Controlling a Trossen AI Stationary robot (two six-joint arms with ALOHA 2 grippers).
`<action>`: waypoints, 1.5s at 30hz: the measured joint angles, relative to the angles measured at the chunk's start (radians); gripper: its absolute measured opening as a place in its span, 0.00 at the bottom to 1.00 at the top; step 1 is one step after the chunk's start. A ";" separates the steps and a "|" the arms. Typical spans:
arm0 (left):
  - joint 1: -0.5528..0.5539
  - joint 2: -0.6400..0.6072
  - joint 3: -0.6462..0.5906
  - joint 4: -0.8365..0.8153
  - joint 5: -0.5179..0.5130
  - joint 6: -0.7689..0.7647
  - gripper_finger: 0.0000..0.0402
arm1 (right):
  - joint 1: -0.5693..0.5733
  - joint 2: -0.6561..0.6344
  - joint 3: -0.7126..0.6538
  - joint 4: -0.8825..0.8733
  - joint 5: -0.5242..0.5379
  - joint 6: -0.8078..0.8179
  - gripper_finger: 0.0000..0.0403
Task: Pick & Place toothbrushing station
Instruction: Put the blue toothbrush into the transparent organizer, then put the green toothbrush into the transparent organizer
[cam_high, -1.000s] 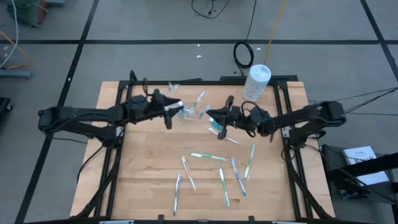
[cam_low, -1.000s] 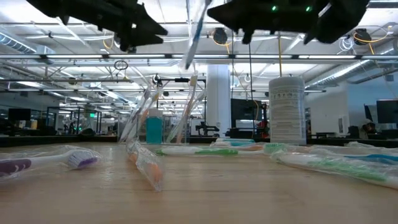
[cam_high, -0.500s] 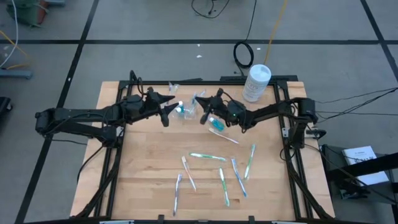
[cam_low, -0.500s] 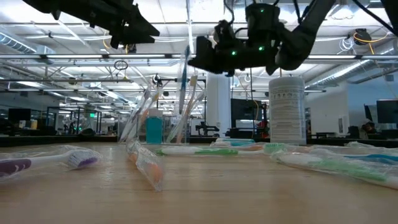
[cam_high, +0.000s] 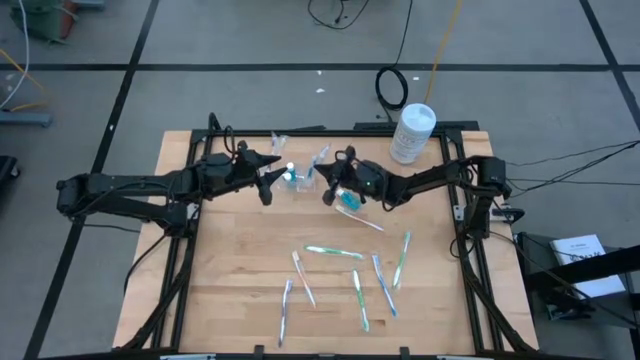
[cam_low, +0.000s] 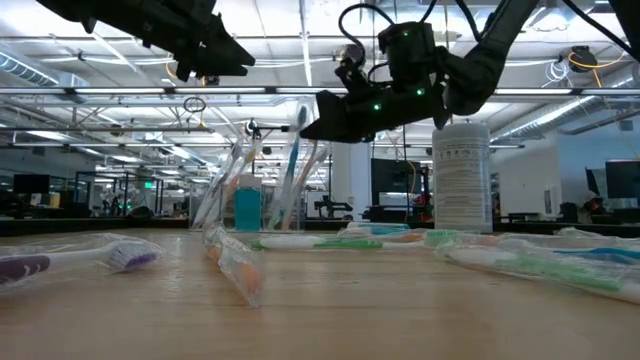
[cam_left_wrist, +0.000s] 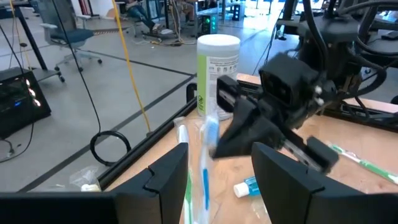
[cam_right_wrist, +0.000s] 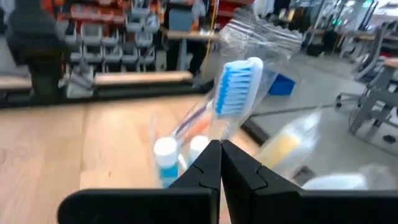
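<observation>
The toothbrushing station (cam_high: 303, 179), a small clear holder, stands on the table near the far edge. Wrapped brushes (cam_low: 232, 180) lean in it beside white-capped tubes (cam_right_wrist: 165, 154). My right gripper (cam_high: 328, 192) reaches in level from the table's right, shut on a blue-bristled toothbrush (cam_right_wrist: 237, 86) over the holder. My left gripper (cam_high: 268, 182) hovers open just left of the holder and well above it (cam_low: 225, 55). The brush tops show beyond the gap between its fingers (cam_left_wrist: 168, 177). My right gripper pinches the wrapped toothbrush's neck (cam_right_wrist: 222, 127), just below the bristle head, between its two fingertips. The fingers come level from the table's right and lie across the brush. The brush stands nearly upright, head up, with its lower end (cam_low: 287, 215) down among the brushes in the holder.
A white round tub (cam_high: 412, 130) stands at the far right corner. A small blue tube (cam_high: 348, 201) lies just under my right arm. Several wrapped toothbrushes (cam_high: 335, 252) lie scattered across the near half of the table, one of them at the near left (cam_low: 60, 262).
My right gripper has gone toward the table's left and down to the holder, staying shut on the toothbrush. The brush, earlier tilted and high above the table, now stands nearly upright with its lower end in the holder.
</observation>
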 joint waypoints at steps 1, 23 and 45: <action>0.000 0.000 0.000 0.000 0.000 0.000 0.46 | 0.001 0.000 0.000 -0.020 0.001 0.001 0.00; -0.001 0.000 0.000 -0.002 0.002 -0.036 0.46 | 0.001 -0.002 -0.001 -0.155 0.004 0.022 0.11; -0.172 0.139 0.001 -0.087 0.207 -0.199 0.46 | 0.075 -0.337 -0.003 -0.891 0.002 0.132 0.38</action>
